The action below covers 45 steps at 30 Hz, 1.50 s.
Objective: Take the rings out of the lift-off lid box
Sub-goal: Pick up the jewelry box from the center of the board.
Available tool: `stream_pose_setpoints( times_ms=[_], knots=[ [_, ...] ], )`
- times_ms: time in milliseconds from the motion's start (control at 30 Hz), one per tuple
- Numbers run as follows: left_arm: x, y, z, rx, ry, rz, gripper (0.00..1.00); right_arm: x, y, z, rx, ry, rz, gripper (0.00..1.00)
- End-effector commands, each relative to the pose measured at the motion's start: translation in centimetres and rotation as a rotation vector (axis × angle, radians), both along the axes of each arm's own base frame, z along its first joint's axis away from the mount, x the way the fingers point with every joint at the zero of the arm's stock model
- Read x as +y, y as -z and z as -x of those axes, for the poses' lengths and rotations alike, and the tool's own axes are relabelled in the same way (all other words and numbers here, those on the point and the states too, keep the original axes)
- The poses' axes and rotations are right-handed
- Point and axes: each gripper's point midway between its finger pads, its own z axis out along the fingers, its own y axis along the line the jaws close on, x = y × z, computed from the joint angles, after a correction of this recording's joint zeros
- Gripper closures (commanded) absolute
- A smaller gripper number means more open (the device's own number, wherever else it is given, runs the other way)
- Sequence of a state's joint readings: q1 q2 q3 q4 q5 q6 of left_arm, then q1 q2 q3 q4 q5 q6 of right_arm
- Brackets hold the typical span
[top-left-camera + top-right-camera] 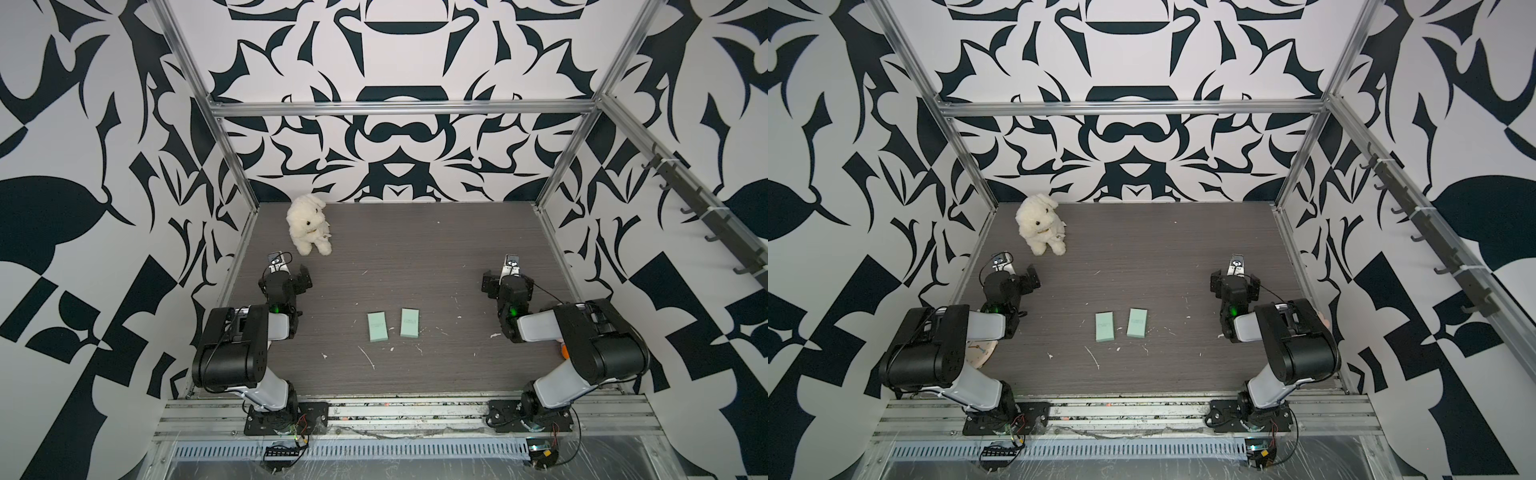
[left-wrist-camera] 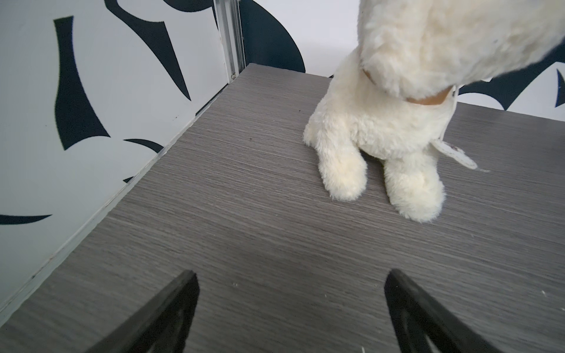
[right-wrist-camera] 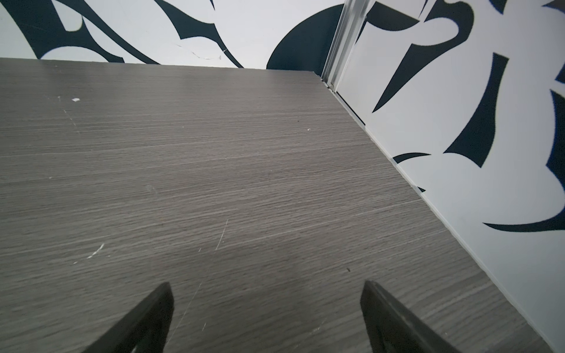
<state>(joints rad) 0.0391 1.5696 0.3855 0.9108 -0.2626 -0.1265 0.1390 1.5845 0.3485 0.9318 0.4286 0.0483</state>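
Two flat mint boxes lie side by side near the middle front of the table in both top views, one on the left (image 1: 377, 327) (image 1: 1104, 327) and one on the right (image 1: 409, 323) (image 1: 1137, 323). Both look closed, and I cannot tell which is the lift-off lid box. The rings are hidden. My left gripper (image 1: 286, 274) (image 2: 292, 272) hovers open and empty at the left, well behind the boxes and facing the far wall. Over at the right, my right gripper (image 1: 508, 276) (image 3: 266, 283) is likewise open, with only bare table between its fingers.
A white plush dog (image 1: 308, 224) (image 2: 382, 122) sits at the far left, just ahead of the left gripper. White scraps (image 1: 366, 356) litter the table near the boxes. A pale plate (image 1: 984, 351) lies under the left arm. Patterned walls close in on three sides.
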Motion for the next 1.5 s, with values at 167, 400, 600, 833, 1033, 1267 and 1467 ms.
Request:
stream_pose_setpoints(
  times_ms=[167, 400, 600, 833, 1033, 1267, 1467],
  knots=[
    [-0.1, -0.1, 0.4, -0.001, 0.008, 0.007, 0.01, -0.1, -1.0, 0.1, -0.027, -0.003, 0.004, 0.00],
    [-0.7, -2.7, 0.9, -0.034, 0.030, -0.005, 0.01, 0.0, -2.8, -0.3, -0.041, 0.003, 0.007, 0.01],
    [-2.1, -8.9, 1.7, -0.107, 0.009, -0.012, 0.01, 1.5, -8.8, 0.2, -0.106, -0.033, -0.018, 0.01],
    [-2.6, -17.4, 4.4, -0.111, -0.085, 0.347, 0.01, 7.5, -18.3, 0.8, -0.166, -0.250, -0.285, 0.00],
    [-1.9, -19.1, 8.2, -0.177, -0.192, 0.606, 0.01, 12.4, -21.8, 2.9, -0.183, -0.451, -0.689, 0.00],
    [-3.6, -20.7, 11.0, -0.239, -0.045, 0.602, 0.01, 15.1, -22.2, 4.0, -0.091, -0.544, -0.624, 0.01],
    [-5.0, -18.0, 12.5, -0.110, -0.015, 0.639, 0.01, 18.4, -19.5, 6.3, 0.055, -0.441, -0.386, 0.00]
  ],
)
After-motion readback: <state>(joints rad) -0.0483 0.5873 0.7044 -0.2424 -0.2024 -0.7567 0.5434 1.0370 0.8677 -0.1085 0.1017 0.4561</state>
